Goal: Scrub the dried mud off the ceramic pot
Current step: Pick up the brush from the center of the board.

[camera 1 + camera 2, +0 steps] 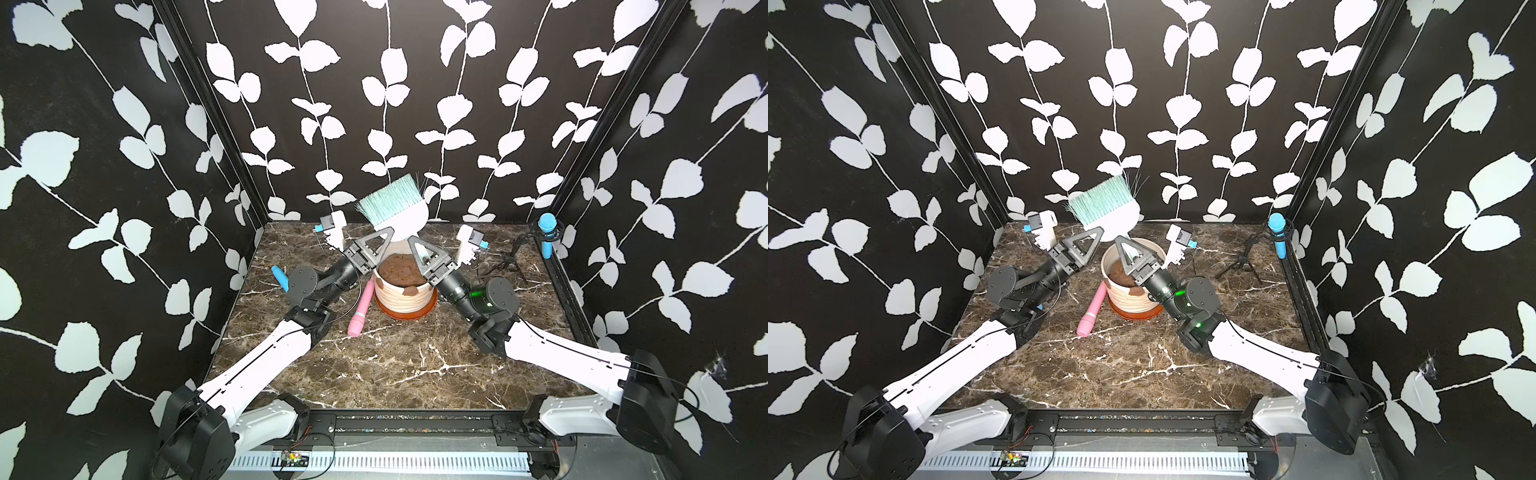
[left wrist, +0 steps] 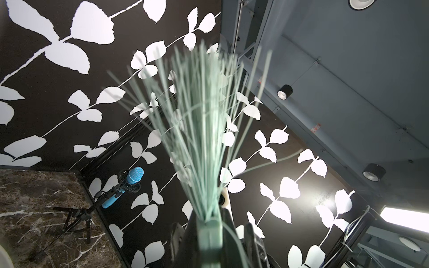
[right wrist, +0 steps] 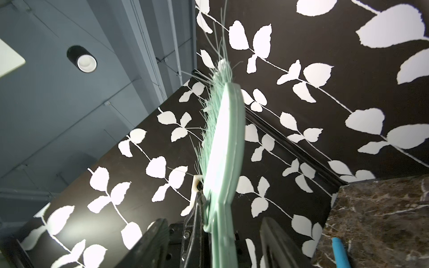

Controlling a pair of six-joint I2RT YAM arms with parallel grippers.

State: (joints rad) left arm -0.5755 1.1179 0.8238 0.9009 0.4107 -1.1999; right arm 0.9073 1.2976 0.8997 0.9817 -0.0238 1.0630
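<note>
Both at brush (image 1: pixel 388 199): left end effector (image 1: pixel 388 233) pinching it, right end effector (image 1: pixel 416 245) spread either side.

Left arm (image 1: pixel 266 357) and right arm (image 1: pixel 552 353) angled inward, left hand (image 1: pixel 388 232) clamped shut, right hand (image 1: pixel 413 243) jaws parted

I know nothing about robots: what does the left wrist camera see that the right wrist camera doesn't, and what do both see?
Only the left wrist view shows a blue microphone on a black tripod, and the spread bristles of the mint-green plastic hand brush end-on. Only the right wrist view shows that brush's flat back and a blue cylinder. Both share the brush, the brown marble tabletop, the black leaf-patterned wall and round ceiling lamps.
</note>
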